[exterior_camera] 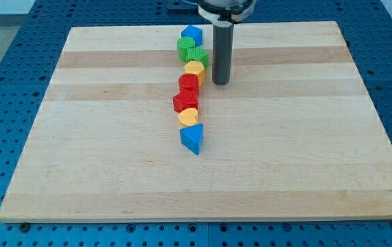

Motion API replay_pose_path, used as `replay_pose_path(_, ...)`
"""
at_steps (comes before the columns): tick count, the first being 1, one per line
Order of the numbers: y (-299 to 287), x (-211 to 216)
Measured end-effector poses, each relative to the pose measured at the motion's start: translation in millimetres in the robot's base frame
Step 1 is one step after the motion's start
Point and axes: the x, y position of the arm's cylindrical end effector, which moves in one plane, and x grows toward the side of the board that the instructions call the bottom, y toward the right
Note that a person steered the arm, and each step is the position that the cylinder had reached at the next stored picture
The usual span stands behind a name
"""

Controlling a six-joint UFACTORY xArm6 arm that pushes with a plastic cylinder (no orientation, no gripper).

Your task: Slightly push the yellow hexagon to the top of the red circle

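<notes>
Since my end effector is a bare rod, nothing is pinched: my tip [221, 82] stands just right of the yellow hexagon [194, 68], clear of the red circle [189, 83]; light, rigid, likely slides easily if nudged on its side face.

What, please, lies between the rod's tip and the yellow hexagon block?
Nothing: in the camera view only bare wooden board separates my tip from the yellow hexagon at its left.

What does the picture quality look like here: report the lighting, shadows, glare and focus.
Camera view: even, diffuse light on the wooden board, no strong glare; soft short shadows beside my tip and the blue block at the view's bottom; the yellow hexagon and red circle are sharp; the rod's top is cropped.
</notes>
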Motion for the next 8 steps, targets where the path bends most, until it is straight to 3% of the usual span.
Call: replay_pose_path(8, -14.9, -27.8)
